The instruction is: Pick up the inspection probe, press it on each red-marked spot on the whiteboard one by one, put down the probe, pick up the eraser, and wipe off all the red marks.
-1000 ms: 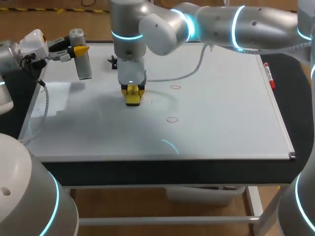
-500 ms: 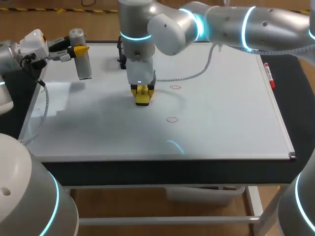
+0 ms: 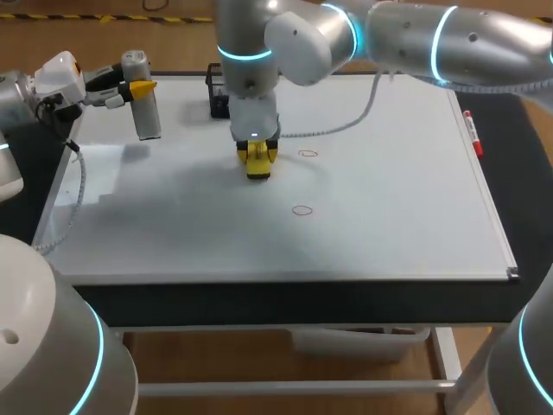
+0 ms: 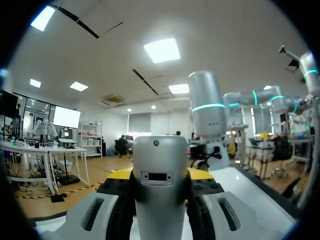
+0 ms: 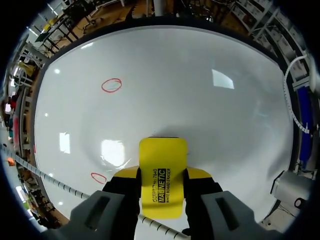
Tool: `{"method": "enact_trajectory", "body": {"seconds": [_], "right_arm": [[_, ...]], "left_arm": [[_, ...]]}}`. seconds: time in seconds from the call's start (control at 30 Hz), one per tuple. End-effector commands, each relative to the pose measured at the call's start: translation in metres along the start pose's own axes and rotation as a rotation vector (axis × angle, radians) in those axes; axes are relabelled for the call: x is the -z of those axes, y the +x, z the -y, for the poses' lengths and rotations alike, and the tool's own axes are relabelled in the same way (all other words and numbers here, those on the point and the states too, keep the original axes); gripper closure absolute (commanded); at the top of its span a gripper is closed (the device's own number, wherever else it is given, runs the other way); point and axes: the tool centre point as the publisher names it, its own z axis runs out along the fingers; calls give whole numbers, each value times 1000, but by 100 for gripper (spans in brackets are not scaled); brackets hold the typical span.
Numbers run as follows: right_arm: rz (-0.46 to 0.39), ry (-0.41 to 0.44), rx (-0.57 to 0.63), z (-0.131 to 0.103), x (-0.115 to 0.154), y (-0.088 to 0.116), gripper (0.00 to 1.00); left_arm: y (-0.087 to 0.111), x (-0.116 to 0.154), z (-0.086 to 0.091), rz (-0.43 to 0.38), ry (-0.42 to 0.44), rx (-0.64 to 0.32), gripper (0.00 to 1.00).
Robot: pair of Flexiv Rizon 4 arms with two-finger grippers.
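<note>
While right gripper [image 5: 161, 192] clamps eraser [image 5: 162, 160] on whiteboard [image 3: 389, 233] | left gripper [image 3: 134, 86] holds probe [image 3: 147, 112], far-left corner | 2 red marks [image 3: 301, 209]

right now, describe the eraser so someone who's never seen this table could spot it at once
Start at the big whiteboard covering the table and follow the right arm in past the board's middle. There the right gripper holds the eraser, pointing down at the board. It is the only flat, bright yellow block; the probe in the left gripper is a grey cylinder.

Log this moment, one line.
right gripper: shut on yellow rectangular eraser | left gripper: shut on grey cylindrical probe | whiteboard: two red oval marks visible
</note>
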Motion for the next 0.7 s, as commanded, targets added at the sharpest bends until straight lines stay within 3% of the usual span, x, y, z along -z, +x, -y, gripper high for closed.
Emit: {"method": "enact_trajectory", "body": {"seconds": [0.03, 0.3, 0.7], "right_arm": [[3, 19, -2, -1, 17, 17, 100], [-4, 45, -73, 15, 26, 60, 100], [11, 41, -246, 34, 32, 163, 100]], "left_arm": [[1, -1, 1, 3, 1, -3, 100], [1, -1, 1, 3, 1, -3, 100], [1, -1, 1, 3, 1, -3, 100]]}}
